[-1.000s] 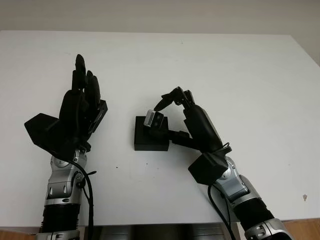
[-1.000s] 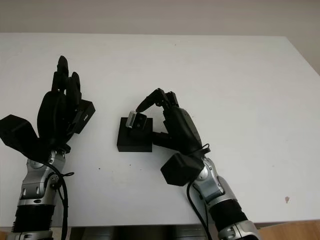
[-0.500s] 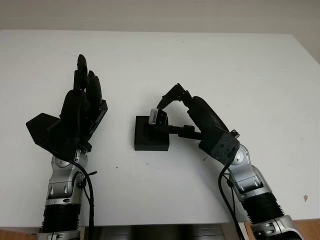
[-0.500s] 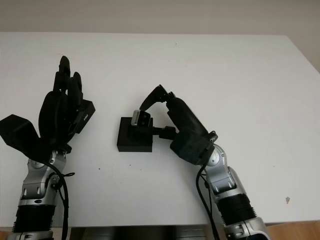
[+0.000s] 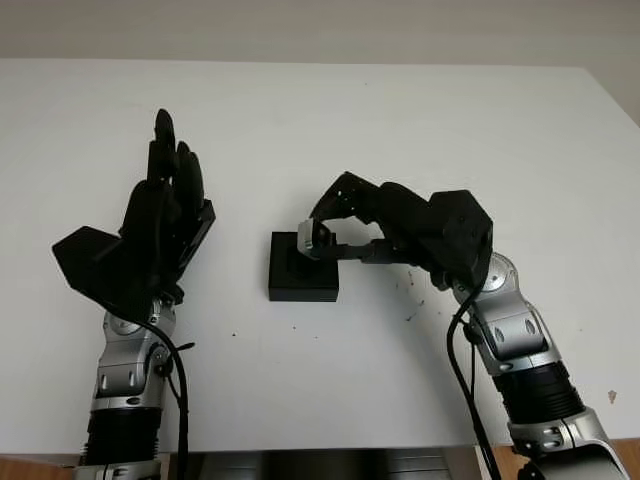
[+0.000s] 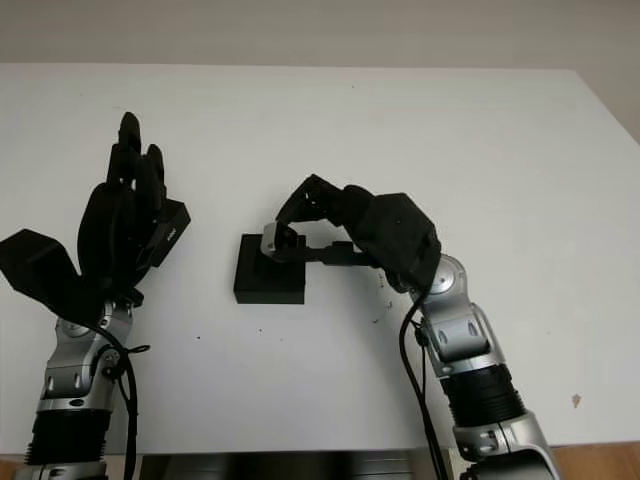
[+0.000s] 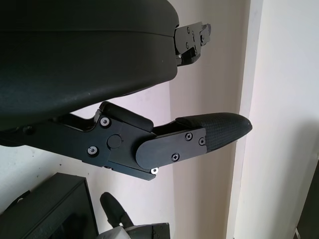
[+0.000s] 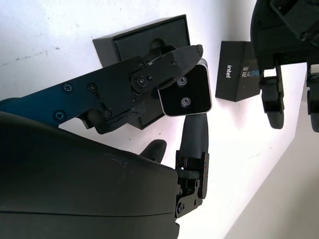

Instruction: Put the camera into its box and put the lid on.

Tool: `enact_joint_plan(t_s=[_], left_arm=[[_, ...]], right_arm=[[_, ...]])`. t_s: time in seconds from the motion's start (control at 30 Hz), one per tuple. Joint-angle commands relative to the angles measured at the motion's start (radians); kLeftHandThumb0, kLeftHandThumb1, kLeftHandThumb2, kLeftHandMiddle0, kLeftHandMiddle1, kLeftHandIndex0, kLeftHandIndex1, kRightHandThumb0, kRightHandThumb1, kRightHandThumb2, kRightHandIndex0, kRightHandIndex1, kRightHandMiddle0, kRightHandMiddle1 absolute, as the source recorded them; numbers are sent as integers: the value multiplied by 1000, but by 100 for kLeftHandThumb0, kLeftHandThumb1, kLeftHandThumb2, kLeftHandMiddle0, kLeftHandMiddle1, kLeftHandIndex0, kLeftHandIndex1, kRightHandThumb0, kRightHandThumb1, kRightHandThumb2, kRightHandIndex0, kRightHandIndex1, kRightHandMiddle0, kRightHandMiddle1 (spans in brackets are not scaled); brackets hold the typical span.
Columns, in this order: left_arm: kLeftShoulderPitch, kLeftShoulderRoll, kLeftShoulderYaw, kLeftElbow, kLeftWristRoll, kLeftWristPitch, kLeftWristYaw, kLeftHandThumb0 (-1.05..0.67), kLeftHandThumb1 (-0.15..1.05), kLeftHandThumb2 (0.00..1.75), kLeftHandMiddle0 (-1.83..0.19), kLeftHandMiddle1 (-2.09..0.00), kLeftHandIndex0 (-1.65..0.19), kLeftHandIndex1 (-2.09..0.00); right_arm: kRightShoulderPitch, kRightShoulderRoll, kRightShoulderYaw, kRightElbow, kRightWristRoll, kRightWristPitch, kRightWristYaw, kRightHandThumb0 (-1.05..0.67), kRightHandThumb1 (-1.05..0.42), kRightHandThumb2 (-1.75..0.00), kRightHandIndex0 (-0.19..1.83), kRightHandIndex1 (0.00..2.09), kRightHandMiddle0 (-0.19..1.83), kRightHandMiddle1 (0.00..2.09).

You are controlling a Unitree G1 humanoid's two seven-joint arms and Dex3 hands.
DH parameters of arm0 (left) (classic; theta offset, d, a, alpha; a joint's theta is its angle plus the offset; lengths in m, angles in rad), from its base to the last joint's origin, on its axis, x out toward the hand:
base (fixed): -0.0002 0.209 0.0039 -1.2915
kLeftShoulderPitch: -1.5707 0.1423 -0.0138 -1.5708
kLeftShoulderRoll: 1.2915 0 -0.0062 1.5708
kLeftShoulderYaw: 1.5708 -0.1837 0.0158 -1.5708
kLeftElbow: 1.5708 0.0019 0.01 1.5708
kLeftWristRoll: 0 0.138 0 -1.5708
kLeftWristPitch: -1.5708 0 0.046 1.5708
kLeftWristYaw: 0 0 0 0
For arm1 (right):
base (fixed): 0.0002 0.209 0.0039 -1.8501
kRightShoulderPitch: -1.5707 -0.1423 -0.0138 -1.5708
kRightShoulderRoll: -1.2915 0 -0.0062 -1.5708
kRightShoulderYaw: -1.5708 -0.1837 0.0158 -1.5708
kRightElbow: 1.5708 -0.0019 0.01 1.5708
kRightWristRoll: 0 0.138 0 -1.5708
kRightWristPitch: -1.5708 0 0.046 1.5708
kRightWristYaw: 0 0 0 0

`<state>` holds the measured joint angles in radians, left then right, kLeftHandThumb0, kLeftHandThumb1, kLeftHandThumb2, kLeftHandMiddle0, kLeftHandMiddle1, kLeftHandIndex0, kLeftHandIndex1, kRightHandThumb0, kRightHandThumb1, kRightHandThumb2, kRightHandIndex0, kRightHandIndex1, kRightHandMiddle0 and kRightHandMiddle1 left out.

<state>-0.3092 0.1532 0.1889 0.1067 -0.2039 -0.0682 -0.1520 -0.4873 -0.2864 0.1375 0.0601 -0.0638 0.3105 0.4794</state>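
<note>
On the white tabletop (image 5: 480, 130), about midway between its left and right edges and nearer the front edge, sits the open black box (image 5: 303, 268). The right robot hand (image 5: 335, 215) reaches in from the right and grasps the camera (image 5: 313, 239), a small silver-edged block with a dark face, held tilted over the box's rear right part. In the right wrist view the camera (image 8: 186, 96) shows two small round lenses on its dark face, and one finger (image 8: 164, 67) lies across its edge while another (image 8: 193, 133) presses from the opposite side. Whether the camera touches the box's recess cannot be told.

The left robot hand (image 5: 165, 215) is raised over the left part of the tabletop, open and holding nothing. Just beside it, partly hidden behind its palm, lies the black lid (image 6: 168, 231); the right wrist view shows the lid (image 8: 238, 72) with white lettering on its side, apart from the box.
</note>
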Motion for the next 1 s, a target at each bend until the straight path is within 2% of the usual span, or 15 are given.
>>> enact_joint_plan(t_s=[0.0,0.23,0.97], left_arm=[[-3,-4,-2,-5,1,-7,3,-77,105,63,19,0,19,0],[-5,-7,-1,-2,1,-8,8,-77,105,62,19,0,19,0],[2,-9,-6,-5,4,-15,13,-78,105,62,19,0,19,0]], right_arm=[[-15,-6,-1,-30,5,22,0,-44,-95,-5,4,93,40,167],[-14,-4,19,-26,-14,40,-14,-44,-95,-5,3,91,38,167],[-3,-30,61,35,-73,-72,-4,-47,-95,-5,4,85,37,167]])
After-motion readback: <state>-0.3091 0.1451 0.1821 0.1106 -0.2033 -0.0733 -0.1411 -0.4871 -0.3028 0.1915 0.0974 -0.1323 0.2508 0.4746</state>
